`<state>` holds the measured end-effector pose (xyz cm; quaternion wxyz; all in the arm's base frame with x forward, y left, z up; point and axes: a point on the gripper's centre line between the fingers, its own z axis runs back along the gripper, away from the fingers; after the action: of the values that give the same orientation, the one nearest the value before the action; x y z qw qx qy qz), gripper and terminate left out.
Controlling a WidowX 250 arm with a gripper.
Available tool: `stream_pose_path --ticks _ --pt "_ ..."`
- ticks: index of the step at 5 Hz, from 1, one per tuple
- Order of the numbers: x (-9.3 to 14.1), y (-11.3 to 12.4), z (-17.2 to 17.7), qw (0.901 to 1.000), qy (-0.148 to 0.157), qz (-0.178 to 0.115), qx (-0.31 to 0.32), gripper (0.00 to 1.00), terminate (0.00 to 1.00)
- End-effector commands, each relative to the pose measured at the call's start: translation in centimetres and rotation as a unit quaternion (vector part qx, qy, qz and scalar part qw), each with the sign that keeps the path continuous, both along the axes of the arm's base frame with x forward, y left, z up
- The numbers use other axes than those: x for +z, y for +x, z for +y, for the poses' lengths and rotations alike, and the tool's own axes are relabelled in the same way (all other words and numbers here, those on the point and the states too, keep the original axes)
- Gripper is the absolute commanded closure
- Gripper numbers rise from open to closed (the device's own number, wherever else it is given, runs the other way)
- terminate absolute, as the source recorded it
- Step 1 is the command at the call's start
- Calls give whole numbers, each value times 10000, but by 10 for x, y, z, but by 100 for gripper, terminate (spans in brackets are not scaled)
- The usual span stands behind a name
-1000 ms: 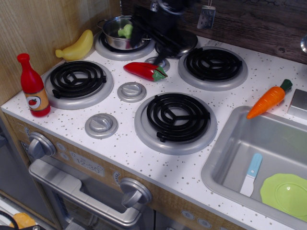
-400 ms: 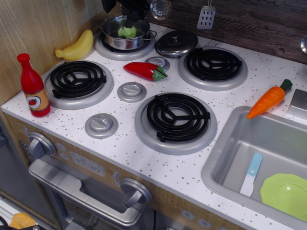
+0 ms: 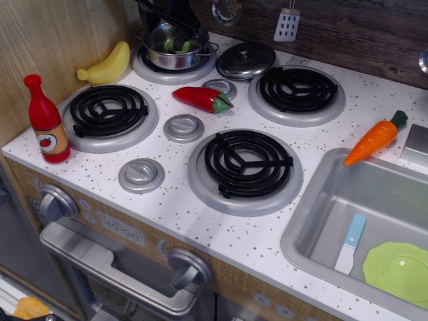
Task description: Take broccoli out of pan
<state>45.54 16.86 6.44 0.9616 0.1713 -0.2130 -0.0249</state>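
The pan [image 3: 200, 59], a small shiny steel pot with loop handles, stands on the back left burner. The broccoli [image 3: 170, 45] lies inside it and shows as light-green patches on both sides of a dark finger [image 3: 178, 39]. My black gripper [image 3: 177, 41] reaches down from the top edge into the pan, with its fingers at the broccoli. The fingers hide the middle of the broccoli, and I cannot see whether they press on it.
A steel lid with a knob [image 3: 245, 60] lies right of the pan. A yellow banana [image 3: 107, 65] lies to the left and a red pepper [image 3: 200, 99] in front. A red bottle [image 3: 45, 120], a carrot [image 3: 376, 138] and a sink [image 3: 321, 221] with a green plate [image 3: 400, 271] are further off.
My gripper has moved from behind the lid to the pan. Its fingers now cover part of the broccoli. Nothing else has moved.
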Motion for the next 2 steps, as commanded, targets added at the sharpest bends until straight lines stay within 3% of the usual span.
stream_pose_path --ticks 1,2 --pt "22 17 12 9989 72 -411 -211 0 0" --pt "16 25 12 9984 40 -470 -312 0 0"
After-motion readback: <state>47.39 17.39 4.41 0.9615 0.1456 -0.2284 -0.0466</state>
